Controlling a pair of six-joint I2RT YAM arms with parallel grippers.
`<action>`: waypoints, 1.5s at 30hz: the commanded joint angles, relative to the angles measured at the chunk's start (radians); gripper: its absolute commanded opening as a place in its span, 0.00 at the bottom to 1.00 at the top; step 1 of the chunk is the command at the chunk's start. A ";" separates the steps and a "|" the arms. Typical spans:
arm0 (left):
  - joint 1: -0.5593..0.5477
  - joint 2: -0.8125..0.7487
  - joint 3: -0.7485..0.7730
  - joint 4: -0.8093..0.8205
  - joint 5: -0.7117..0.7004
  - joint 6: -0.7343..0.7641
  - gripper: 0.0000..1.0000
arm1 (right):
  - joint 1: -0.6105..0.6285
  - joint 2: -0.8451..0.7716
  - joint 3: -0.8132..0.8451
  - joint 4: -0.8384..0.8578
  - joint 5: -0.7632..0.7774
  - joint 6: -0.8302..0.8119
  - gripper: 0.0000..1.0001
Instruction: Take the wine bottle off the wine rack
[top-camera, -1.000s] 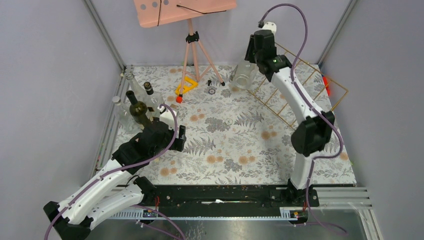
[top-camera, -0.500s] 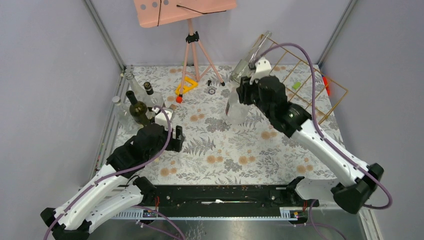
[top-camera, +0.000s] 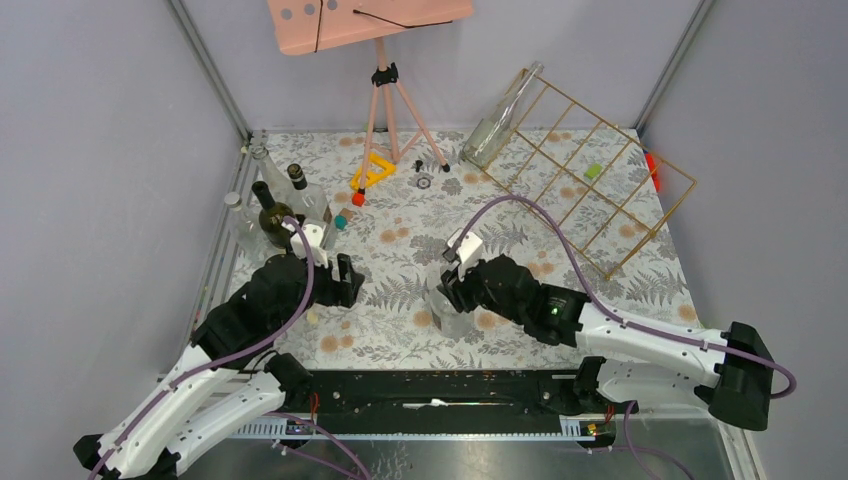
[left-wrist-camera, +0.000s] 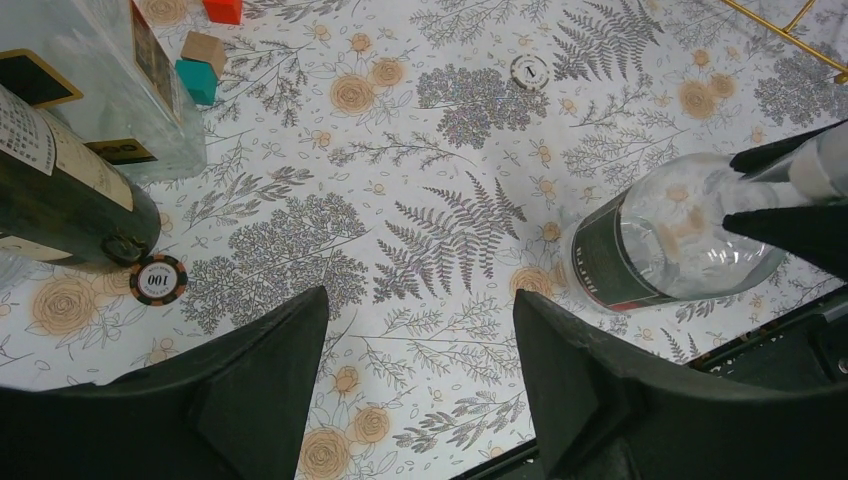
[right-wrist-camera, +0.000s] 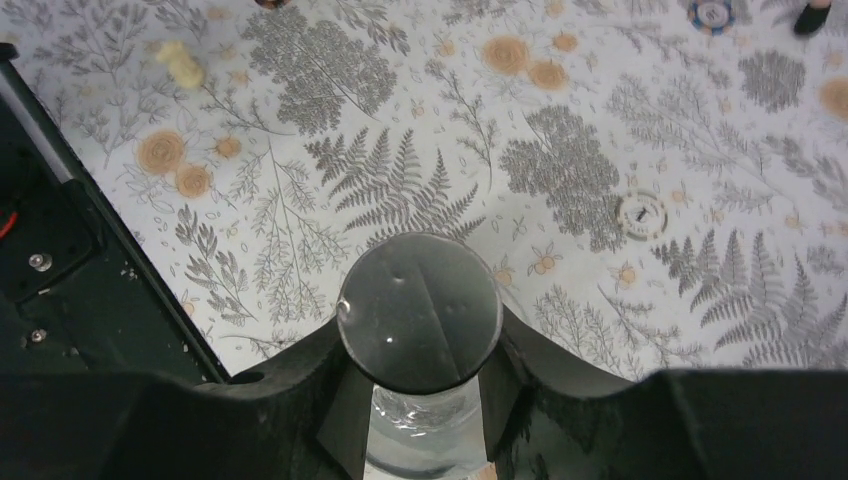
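Observation:
The wine rack (top-camera: 620, 132) is a slanted gold wire frame at the back right; its wire also shows in the left wrist view (left-wrist-camera: 780, 15). My right gripper (top-camera: 452, 288) is shut on the neck of a clear wine bottle (top-camera: 440, 314), which stands upright on or just above the mat in the near middle, away from the rack. In the right wrist view its fingers (right-wrist-camera: 420, 380) clamp below the grey cap (right-wrist-camera: 418, 310). The left wrist view shows this bottle (left-wrist-camera: 660, 250) with a dark label. My left gripper (top-camera: 335, 285) (left-wrist-camera: 420, 300) is open and empty to its left.
A second clear bottle (top-camera: 497, 125) leans at the rack's far left corner. Several bottles (top-camera: 275, 215) stand at the left edge, a dark green one (left-wrist-camera: 60, 190) closest. A pink tripod stand (top-camera: 385, 90), a yellow triangle (top-camera: 372, 172), poker chips (left-wrist-camera: 158, 280) and small blocks (left-wrist-camera: 197, 80) are about.
My right arm swung from the rack's far left corner down to the near middle, carrying the clear bottle off the rack and lowering it. My left arm drew back slightly.

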 joint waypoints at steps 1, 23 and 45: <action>-0.003 -0.018 0.027 0.014 0.019 -0.024 0.74 | 0.058 -0.066 -0.026 0.396 0.029 -0.057 0.04; -0.002 0.009 0.045 0.126 0.164 0.010 0.74 | 0.078 -0.199 -0.137 0.316 0.034 0.086 0.69; -0.044 0.010 0.053 0.319 0.355 -0.019 0.77 | -0.527 0.010 0.326 -0.386 -0.383 0.638 0.84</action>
